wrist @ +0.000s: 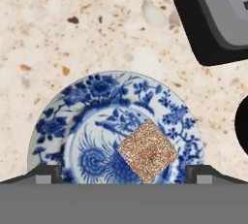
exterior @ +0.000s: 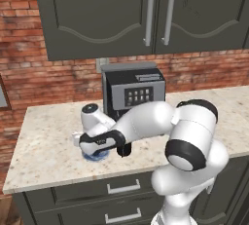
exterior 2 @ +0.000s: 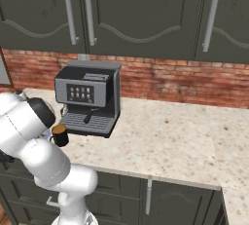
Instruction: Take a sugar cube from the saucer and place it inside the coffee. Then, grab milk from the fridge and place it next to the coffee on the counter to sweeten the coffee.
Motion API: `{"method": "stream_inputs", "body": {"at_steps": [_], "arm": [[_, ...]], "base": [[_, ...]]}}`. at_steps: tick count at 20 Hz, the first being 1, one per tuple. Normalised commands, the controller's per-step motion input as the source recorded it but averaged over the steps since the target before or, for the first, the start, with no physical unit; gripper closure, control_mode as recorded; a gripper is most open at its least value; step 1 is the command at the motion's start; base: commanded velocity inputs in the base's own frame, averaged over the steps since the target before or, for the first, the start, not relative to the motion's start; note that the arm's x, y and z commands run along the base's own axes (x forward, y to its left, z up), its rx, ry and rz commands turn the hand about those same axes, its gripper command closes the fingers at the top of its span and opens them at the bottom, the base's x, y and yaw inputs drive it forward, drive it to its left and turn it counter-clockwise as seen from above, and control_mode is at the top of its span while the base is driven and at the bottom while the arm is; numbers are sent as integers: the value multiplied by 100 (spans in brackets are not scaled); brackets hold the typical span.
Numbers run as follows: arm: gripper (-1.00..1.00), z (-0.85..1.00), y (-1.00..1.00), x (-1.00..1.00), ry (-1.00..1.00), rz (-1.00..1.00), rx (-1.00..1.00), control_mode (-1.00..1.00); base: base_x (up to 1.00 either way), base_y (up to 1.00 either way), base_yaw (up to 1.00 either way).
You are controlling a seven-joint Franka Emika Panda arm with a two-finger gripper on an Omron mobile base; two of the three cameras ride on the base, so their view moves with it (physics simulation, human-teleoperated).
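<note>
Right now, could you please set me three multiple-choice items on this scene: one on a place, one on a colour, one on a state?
1. Where does the sugar cube lie?
A. on the saucer
B. in the coffee
C. on the bare counter

2. What colours is the saucer's pattern?
A. red and gold
B. blue and white
C. plain green

3. How does the gripper stand?
A. shut on the cube
B. open, above the saucer
C. shut on the cup

Answers: 1 A, the cube rests on the plate; 2 B, blue flowers on white; 3 B, the tips stand wide apart either side of the cube.
</note>
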Motion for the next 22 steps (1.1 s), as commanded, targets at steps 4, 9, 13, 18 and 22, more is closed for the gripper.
{"method": "stream_inputs", "body": {"at_steps": [4, 9, 13, 18, 22], "arm": [[-100, -4, -1, 0, -5, -2, 0, -100], [-100, -7, -12, 16, -5, -4, 0, -100], [-100, -2, -1, 8, -5, -5, 0, -100], [-100, -11, 0, 0, -5, -3, 0, -100], [100, -16, 0, -9, -3, -2, 0, -100]], "base": [[0, 0, 0], [0, 0, 0], [0, 0, 0], [0, 0, 0], [0, 0, 0]]}}
